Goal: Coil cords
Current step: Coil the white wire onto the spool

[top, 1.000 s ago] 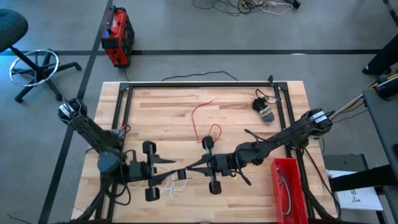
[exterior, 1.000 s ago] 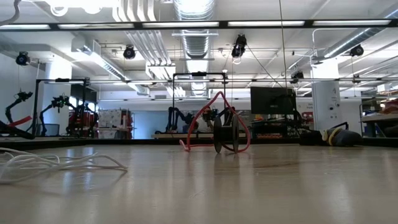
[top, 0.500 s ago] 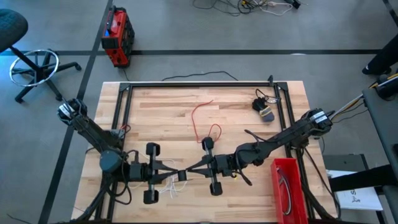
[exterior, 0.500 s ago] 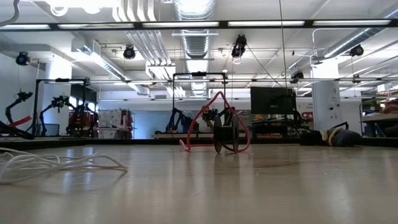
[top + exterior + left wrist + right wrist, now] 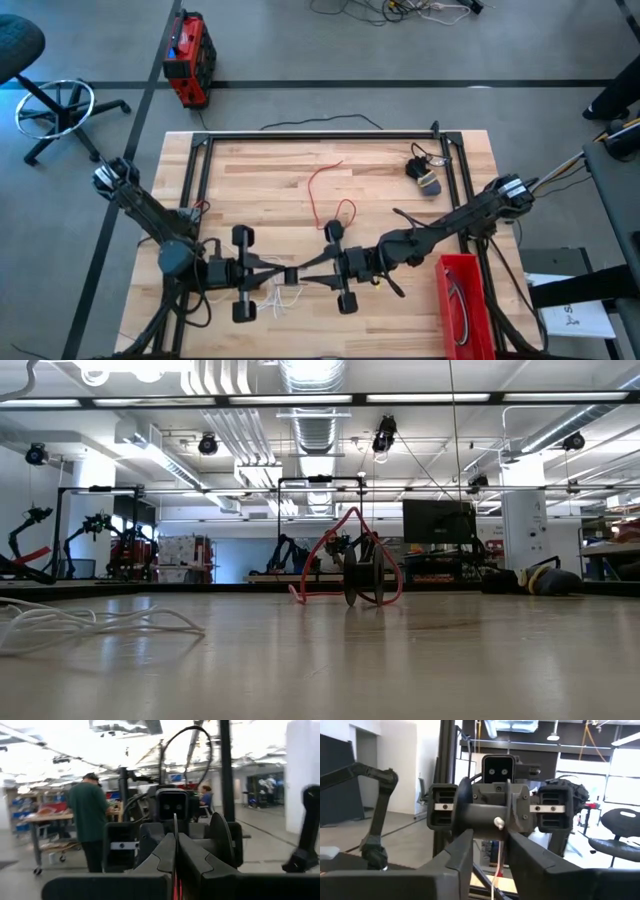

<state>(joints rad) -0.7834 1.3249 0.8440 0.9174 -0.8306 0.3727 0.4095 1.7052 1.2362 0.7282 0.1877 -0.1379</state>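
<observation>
Desk (image 5: pixel 250 165): wood top inside a dark rail frame. Far half mostly bare, open room there; near edge crowded by both arms.

Left pincer (image 5: pixel 285 272) low near the front edge, pointing right, fingers pressed together in the left wrist view, with a thin red line showing at the seam; what it is cannot be told.

Right pincer (image 5: pixel 305 273) faces it tip to tip, pointing left. Fingers stand apart in the right wrist view, a white strand (image 5: pixel 495 870) hanging in the gap; whether they grip it I cannot tell.

White cord (image 5: pixel 280 298): loose tangle on the desk just in front of where the two pincers meet, touching or nearly under the tips. In the low view it lies flat at the left (image 5: pixel 70 625).

Red cord (image 5: pixel 328 185): open loops at mid-desk, just behind the right pincer, near end meeting a small dark spool (image 5: pixel 333 231).

Black cord bundle (image 5: pixel 424 170) at the far right corner, well apart from both pincers.

Red bin (image 5: pixel 462 300) sits beside the right arm at the front right edge.
</observation>
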